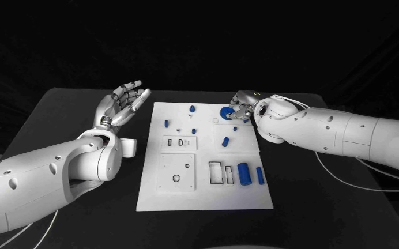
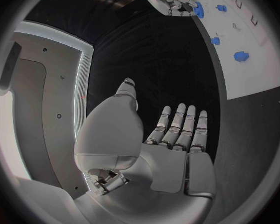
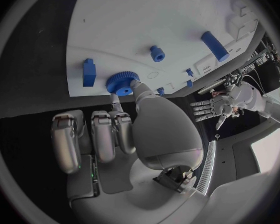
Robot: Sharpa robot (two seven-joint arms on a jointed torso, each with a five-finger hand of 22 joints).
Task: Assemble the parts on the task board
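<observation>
Table (image 1: 75, 110): black, carrying the white task board (image 1: 208, 194) at its middle, between the two arms.
Surroundings: a thin pale cable (image 1: 349, 177) lies on the table under the right arm; nothing stands between the left hand and the board.
Writing: no label or lettering can be read on the board or the arms.
Task board: a flat white plate with several rectangular recesses and a round hole; small blue parts stand or lie scattered over it.
Blue gear (image 3: 122, 82): a round toothed wheel with a raised hub, sitting near the board's far right corner.
Blue cylinder (image 1: 244, 173): lies near the board's near right side, with a slimmer blue bar (image 1: 259, 175) just beside it.
Right hand (image 1: 243, 106): at the board's far right corner, thumb and one of its fingers pinching the gear, the other fingers curled in.
Left hand (image 1: 123, 104): raised off the table left of the board, palm open, fingers straight and a little apart, holding nothing.
</observation>
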